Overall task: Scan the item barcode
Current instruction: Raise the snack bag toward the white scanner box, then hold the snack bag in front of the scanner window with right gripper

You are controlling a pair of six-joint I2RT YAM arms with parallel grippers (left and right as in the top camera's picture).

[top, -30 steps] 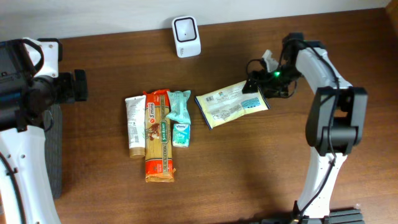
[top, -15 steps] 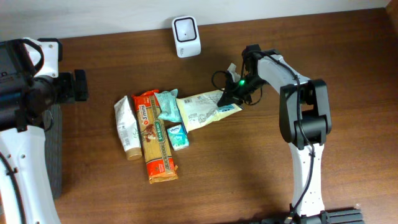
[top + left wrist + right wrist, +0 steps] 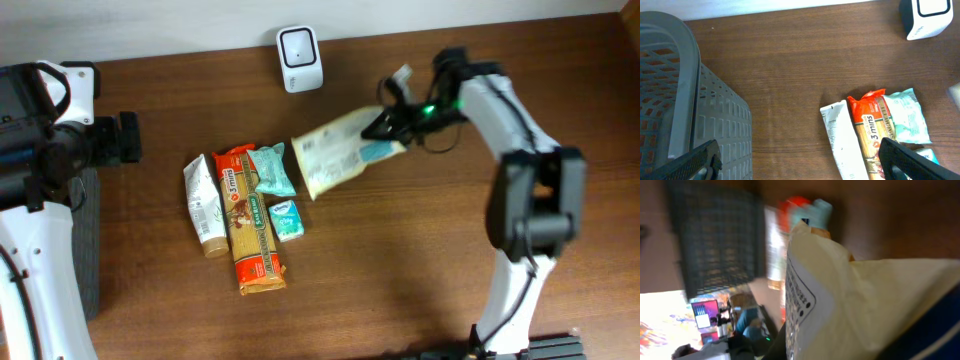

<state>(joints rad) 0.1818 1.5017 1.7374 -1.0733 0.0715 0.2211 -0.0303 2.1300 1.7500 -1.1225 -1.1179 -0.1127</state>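
Yellow packet (image 3: 335, 152) sits tilted in the upper middle of the overhead frame, below and right of the white scanner (image 3: 299, 58), pinched at its right end by the right gripper (image 3: 392, 128). Left gripper (image 3: 125, 138) gapes wide and empty at far left.

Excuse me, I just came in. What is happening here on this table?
The right gripper is shut on a cream packet and holds it tilted, a little to the right of the white scanner, not yet in front of it. The left gripper hangs open beside the grey basket, holding nothing. A white tube, a pasta pack and a teal packet lie side by side on the table.
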